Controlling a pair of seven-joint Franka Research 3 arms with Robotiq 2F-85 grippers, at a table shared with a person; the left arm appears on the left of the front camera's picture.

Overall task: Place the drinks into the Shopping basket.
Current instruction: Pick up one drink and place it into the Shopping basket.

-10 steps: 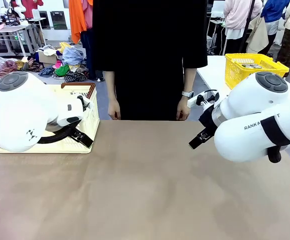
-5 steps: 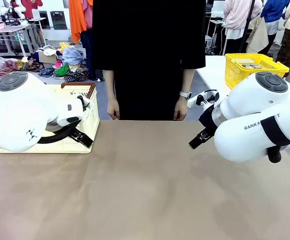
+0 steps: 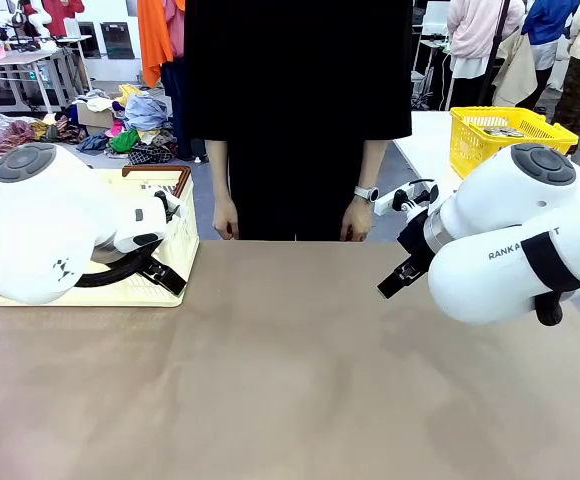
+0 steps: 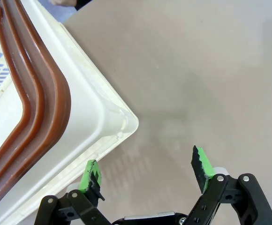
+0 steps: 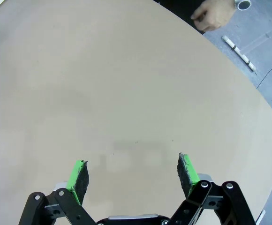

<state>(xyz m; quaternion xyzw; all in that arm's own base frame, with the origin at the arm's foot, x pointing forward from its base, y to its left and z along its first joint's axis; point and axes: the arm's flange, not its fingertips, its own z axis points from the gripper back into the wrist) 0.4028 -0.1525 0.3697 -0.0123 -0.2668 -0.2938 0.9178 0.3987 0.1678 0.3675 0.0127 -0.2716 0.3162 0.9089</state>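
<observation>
Both arms hold still. Our left gripper (image 4: 145,169) hangs wide open just beside a corner of the Shopping basket (image 3: 182,238), at the table's (image 3: 290,370) far left. The person's hands (image 3: 356,222) have drifted slightly inward. Our right gripper (image 5: 132,174) gapes over bare table. We judge the drinks are yet to arrive.

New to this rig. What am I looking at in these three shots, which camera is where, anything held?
A white robot left arm and right arm work at a tan table, with a person standing at the far side. The wide shot comes from a fixed camera between the arms. The other two look down from each wrist: the left gripper is beside a corner of the cream Shopping basket, which sits on the table; the right gripper is over the tabletop. Both are open, holding nothing.
</observation>
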